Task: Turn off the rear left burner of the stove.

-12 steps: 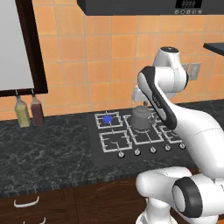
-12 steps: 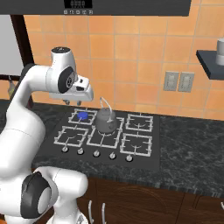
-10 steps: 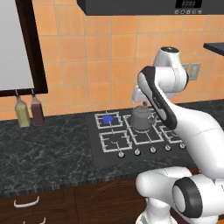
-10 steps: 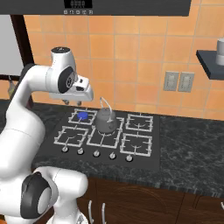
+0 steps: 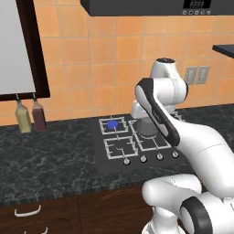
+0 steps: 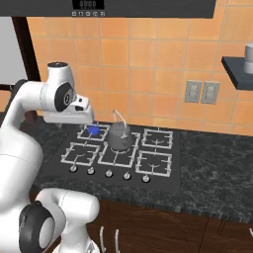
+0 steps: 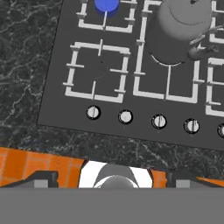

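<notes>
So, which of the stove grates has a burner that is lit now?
The rear left burner: it alone shows a bright blue flame disc. The other grates show no blue, and a grey kettle sits on the middle one.

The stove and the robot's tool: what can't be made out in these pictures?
- Tool: that it is open can be told; in the hand view its fingers show far apart at the bottom.
- Stove: in the left base view the arm hides its right side and fifth knob.
- Kettle: cut off by the top edge in the hand view.
- Knob markings: too small to tell which one controls the rear left burner.
</notes>
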